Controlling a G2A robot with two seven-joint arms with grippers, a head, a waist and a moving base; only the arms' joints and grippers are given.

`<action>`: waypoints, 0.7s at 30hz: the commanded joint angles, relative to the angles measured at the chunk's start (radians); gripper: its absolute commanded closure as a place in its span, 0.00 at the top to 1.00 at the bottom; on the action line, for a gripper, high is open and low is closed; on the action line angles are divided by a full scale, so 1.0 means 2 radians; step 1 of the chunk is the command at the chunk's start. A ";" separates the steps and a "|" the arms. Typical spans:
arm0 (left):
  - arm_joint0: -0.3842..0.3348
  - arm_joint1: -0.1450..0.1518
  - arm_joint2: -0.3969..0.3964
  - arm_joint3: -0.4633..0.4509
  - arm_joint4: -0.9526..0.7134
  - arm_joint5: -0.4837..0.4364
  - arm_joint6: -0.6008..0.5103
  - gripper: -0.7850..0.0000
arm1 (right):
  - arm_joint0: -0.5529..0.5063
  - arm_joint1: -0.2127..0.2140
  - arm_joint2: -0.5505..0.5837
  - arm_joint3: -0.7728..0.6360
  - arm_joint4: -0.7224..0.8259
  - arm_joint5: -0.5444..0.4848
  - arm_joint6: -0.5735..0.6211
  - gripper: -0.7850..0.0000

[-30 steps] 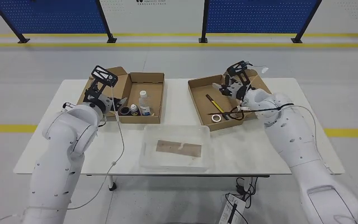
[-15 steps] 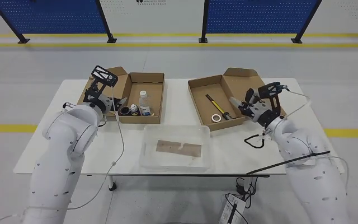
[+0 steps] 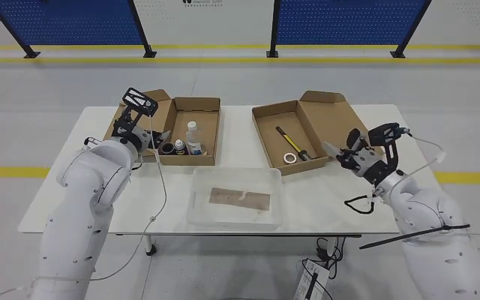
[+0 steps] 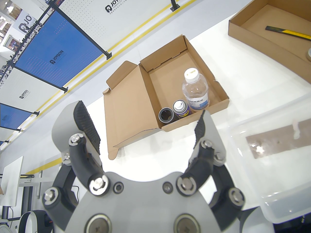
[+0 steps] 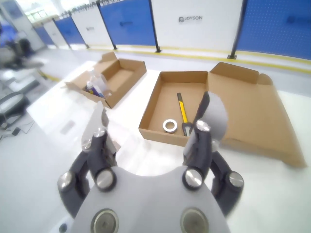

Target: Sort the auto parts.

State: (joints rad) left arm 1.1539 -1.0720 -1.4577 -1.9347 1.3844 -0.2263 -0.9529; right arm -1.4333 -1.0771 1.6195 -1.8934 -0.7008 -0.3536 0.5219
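White table (image 3: pixel 315 206): right hand (image 5: pixel 153 103), apart, has backed off the right box (image 3: pixel 274 120); left hand (image 4: pixel 142 111), apart, unmoved.

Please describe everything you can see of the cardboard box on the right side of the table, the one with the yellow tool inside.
The cardboard box is brown, shallow and open. Its lid flap is folded out flat on the white table, on the side away from the other box. Inside lie a yellow-and-black tool and a pale ring, the ring near the wall closest to the robot.
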 commanded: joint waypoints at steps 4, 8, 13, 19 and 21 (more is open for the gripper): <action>0.000 0.000 0.000 0.000 0.000 0.000 0.000 1.00 | 0.000 0.001 0.002 0.002 0.004 -0.006 0.001 0.98; 0.000 0.000 0.000 0.000 0.000 0.000 0.000 1.00 | 0.000 0.000 0.002 0.002 0.003 -0.006 0.001 1.00; 0.000 0.000 0.000 0.000 0.000 0.000 0.000 1.00 | 0.000 0.000 0.002 0.002 0.003 -0.006 0.001 1.00; 0.000 0.000 0.000 0.000 0.000 0.000 0.000 1.00 | 0.000 0.000 0.002 0.002 0.003 -0.006 0.001 1.00; 0.000 0.000 0.000 0.000 0.000 0.000 0.000 1.00 | 0.000 0.000 0.002 0.002 0.003 -0.006 0.001 1.00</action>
State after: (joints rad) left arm 1.1539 -1.0720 -1.4577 -1.9347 1.3844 -0.2263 -0.9529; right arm -1.4333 -1.0762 1.6226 -1.8892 -0.6939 -0.3649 0.5241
